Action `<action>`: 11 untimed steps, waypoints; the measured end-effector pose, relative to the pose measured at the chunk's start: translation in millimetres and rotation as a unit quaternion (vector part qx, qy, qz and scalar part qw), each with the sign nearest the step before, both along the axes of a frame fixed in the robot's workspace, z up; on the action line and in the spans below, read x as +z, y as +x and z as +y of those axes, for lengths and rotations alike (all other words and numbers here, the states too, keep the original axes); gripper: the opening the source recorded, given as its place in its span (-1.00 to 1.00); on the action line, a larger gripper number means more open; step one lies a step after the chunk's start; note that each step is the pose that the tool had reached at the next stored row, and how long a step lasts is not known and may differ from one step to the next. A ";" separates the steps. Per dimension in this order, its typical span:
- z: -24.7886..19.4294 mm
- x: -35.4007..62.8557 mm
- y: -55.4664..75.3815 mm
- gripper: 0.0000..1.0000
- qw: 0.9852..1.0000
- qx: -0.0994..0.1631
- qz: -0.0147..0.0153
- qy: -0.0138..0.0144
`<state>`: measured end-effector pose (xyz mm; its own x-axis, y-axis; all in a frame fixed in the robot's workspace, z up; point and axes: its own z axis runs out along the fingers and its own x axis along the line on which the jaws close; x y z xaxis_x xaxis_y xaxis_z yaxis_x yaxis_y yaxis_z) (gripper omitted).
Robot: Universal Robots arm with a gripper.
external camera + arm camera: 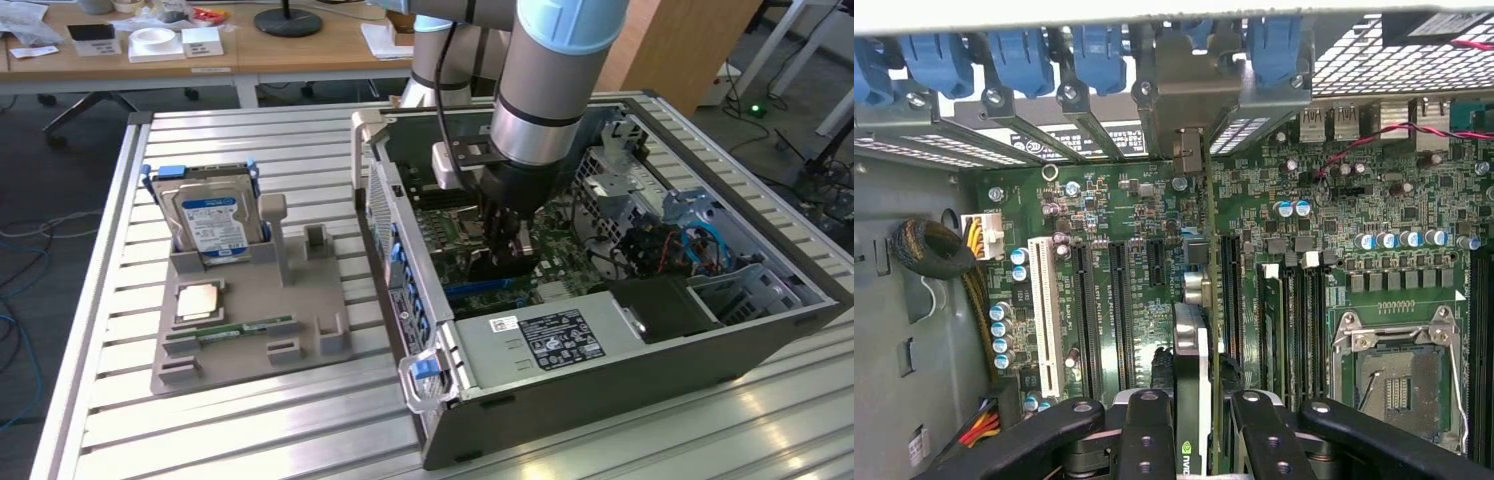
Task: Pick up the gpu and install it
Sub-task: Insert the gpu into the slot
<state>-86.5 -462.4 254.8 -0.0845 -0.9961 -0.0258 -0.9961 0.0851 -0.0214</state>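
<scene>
black gpu (1192, 345): thin card seen edge-on, dark edge with a small green logo, silver end piece toward the rear edge of the case (601, 400)
place: upright over the motherboard (1374, 200) slots, inside the open case
tool (1194, 435): clamped on the gpu, one finger on each face

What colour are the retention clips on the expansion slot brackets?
Blue. The retention clips show best in the wrist view.

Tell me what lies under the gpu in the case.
The green motherboard with its black slots lies under the gpu, held edge-on in the tool. The strip directly beneath the card is covered.
</scene>
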 end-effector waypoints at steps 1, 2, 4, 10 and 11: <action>0.0 0.0 0.0 -0.47 1.000 0.000 0.000 0.000; 0.0 0.0 0.0 -0.47 1.000 0.000 0.000 0.000; 0.0 0.0 0.0 -0.47 1.000 0.000 0.000 0.000; -0.1 -1.3 0.0 -0.47 1.000 0.000 0.000 -0.002; -0.1 -1.9 0.0 -0.47 1.000 0.000 0.000 -0.002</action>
<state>-86.5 -462.5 252.9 -0.0847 -0.9962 -0.0224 -0.9961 0.0852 -0.0217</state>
